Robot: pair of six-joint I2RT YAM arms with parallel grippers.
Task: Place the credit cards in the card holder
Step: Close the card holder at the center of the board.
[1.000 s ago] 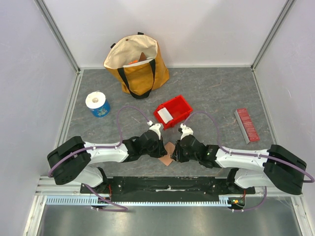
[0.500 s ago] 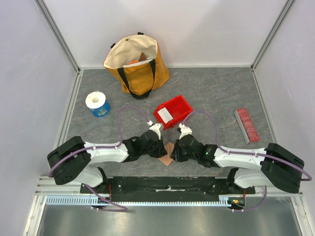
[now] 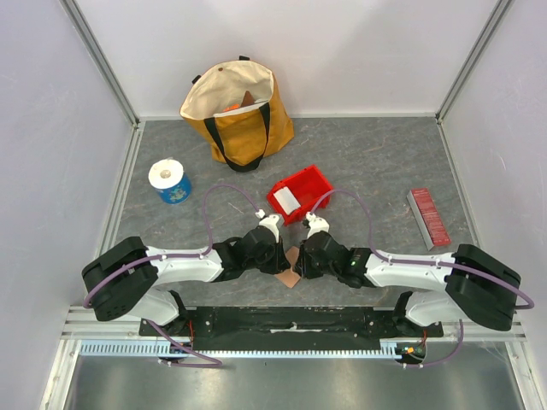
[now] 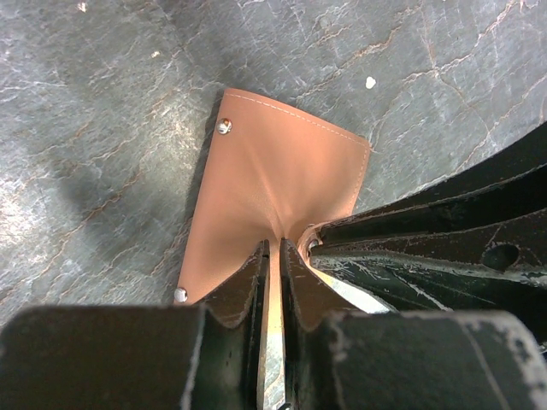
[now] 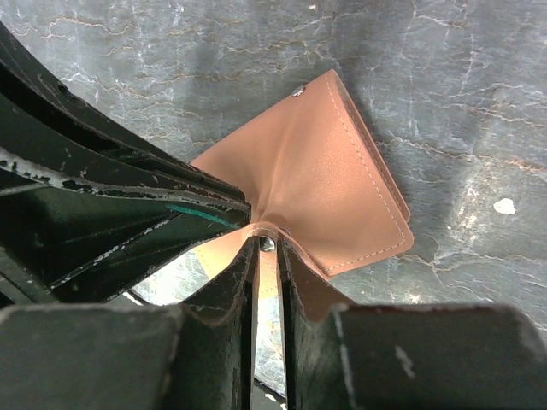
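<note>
Grey tabletop (image 3: pixel 385 162): my left claw (image 4: pixel 272 248) and right claw (image 5: pixel 267 243) clamp the wallet (image 4: pixel 282 171). White card (image 3: pixel 288 202), at twelve o'clock, not yet inserted.

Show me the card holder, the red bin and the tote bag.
card holder (image 4: pixel 286 171): left wrist view, middle of tan flap.
red bin (image 3: pixel 314 185): top view, red floor beside the white card.
tote bag (image 3: pixel 244 132): top view, yellow front panel.

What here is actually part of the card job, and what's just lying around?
Part of the job: card holder, pinched by left fingers and right fingers; white card, apparently, in the red bin.
Lying about: tote bag, blue-and-white roll, dark-red ribbed bar.
</note>
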